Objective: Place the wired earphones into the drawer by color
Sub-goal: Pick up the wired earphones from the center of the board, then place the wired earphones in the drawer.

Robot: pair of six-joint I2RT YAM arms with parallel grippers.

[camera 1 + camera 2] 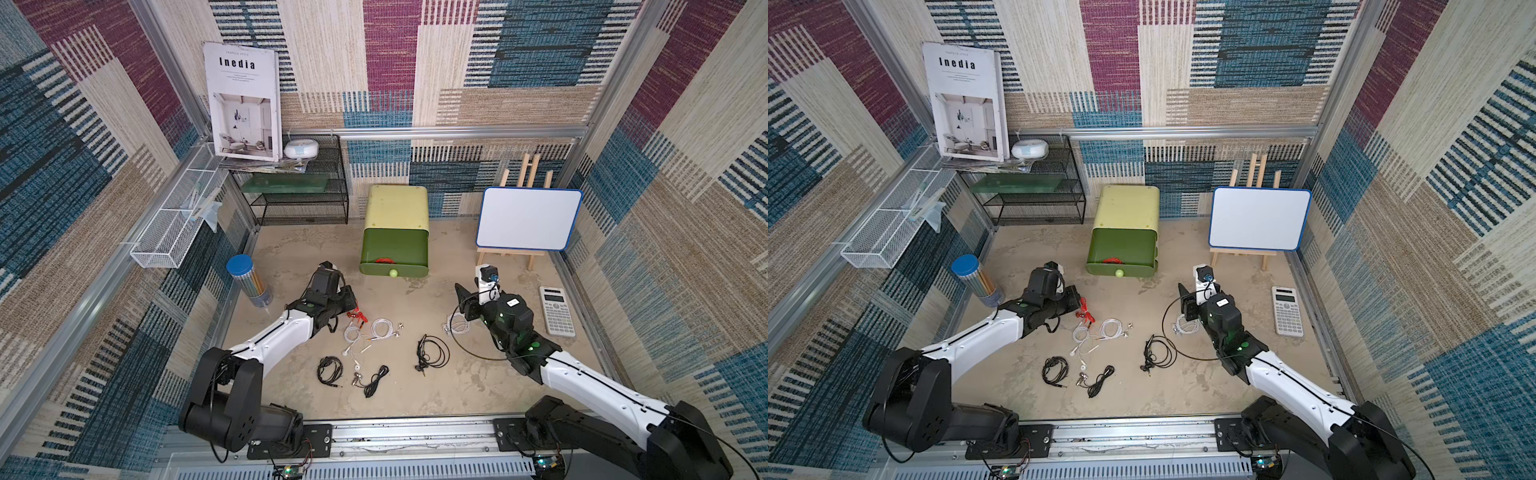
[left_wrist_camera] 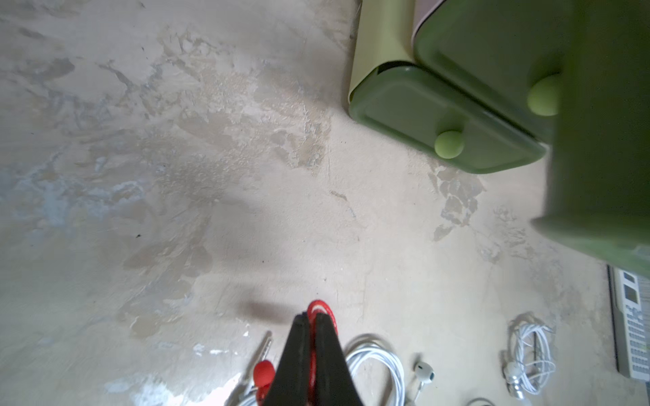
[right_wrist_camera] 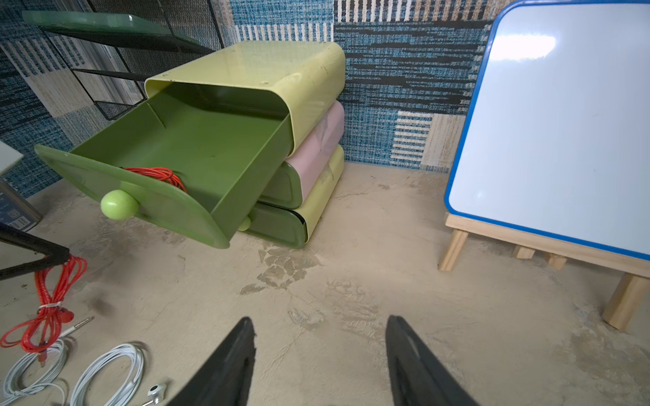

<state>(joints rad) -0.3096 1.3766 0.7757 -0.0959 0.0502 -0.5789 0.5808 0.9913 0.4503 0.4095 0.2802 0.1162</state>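
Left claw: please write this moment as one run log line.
left claw: shut on red coiled-cable earphones | right claw: open, empty | top dark-green plastic drawer: open, another red earphone bundle inside

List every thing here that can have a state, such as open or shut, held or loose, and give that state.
Top drawer: open, holding coiled red earphones at its front.
Middle drawer: shut.
Bottom drawer: shut.
Left gripper: shut on tied red earphones.
Right gripper: open, empty.
White earphones: loose on the table.
Black earphones: loose on the table.
Whiteboard: blank.
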